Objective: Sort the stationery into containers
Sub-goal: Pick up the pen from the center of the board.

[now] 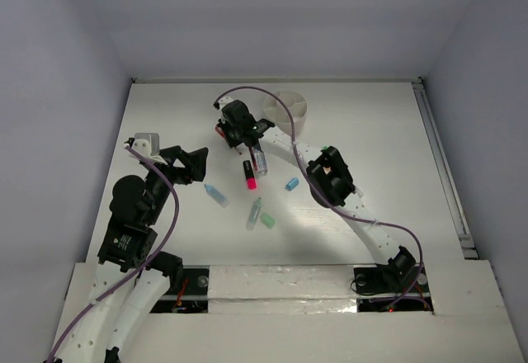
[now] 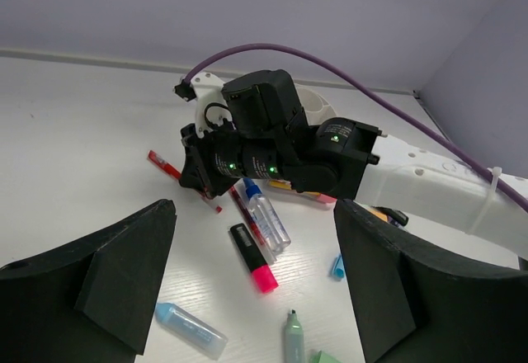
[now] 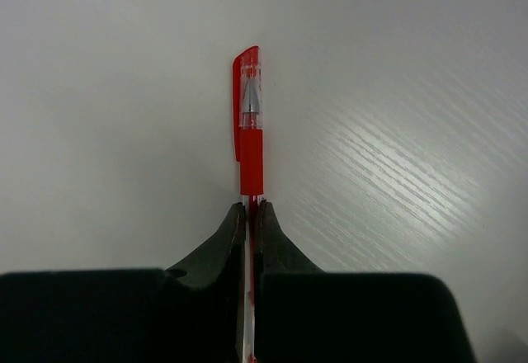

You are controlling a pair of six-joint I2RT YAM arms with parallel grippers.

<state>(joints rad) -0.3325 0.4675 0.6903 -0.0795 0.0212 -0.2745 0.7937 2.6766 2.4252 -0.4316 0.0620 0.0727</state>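
Robot sorts stationery: the right gripper (image 3: 250, 208) clamps a slim red pen (image 3: 250, 132) with a clear barrel, its black jaws drawn tight on the shaft. The capped end points toward the top of the right wrist frame, over the white wood-grain table (image 1: 165, 115). Whether the pen touches the surface cannot be told.

In the overhead view the grip sits at upper centre, just left of the round white cup (image 1: 289, 109) with inner dividers, which stands near the table's far edge. The left gripper (image 1: 195, 165) hovers at centre left, jaws spread wide and holding nothing.

More stationery lies loose in the middle of the frame. A clear marker with a blue cap (image 1: 260, 158) lies under the right arm, and a black highlighter with a pink end (image 1: 249, 175) lies just below it. A pale blue piece (image 1: 216, 195) lies to the left and a small blue piece (image 1: 292, 184) to the right. A grey-green marker (image 1: 254, 213) lies beside a light green piece (image 1: 268, 220), lowest in the group.
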